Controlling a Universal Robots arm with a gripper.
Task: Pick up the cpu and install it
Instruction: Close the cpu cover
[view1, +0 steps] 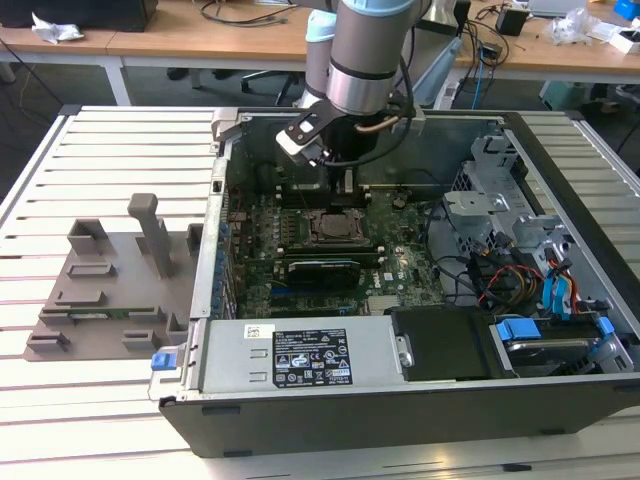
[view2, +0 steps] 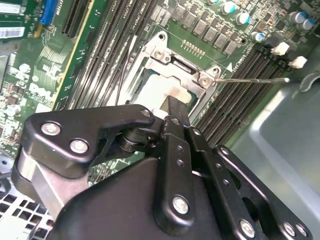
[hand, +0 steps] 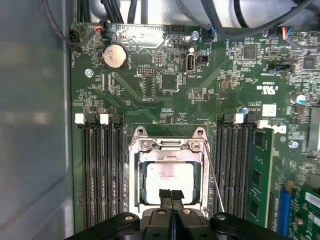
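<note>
The cpu (hand: 167, 176), a small square chip with a pale silvery top, lies flat inside the metal socket frame (hand: 135, 175) on the green motherboard (hand: 165, 100). In the second wrist view the cpu (view2: 159, 89) shows just beyond the black fingertips. My gripper (hand: 171, 195) hangs directly over the chip's near edge with its two fingers pressed together and nothing between them. I cannot tell whether the tips touch the chip. In the exterior view the gripper (view1: 343, 184) reaches down into the open computer case just behind the socket (view1: 330, 226).
Black memory slots (hand: 100, 170) flank the socket, with a green memory stick (hand: 260, 170) on one side. A thin wire lever (hand: 214, 175) runs beside the frame. A black expansion card (view1: 322, 268), power supply (view1: 300, 360) and drive cage (view1: 500, 200) crowd the case. A grey fixture (view1: 110, 280) sits at the exterior view's left.
</note>
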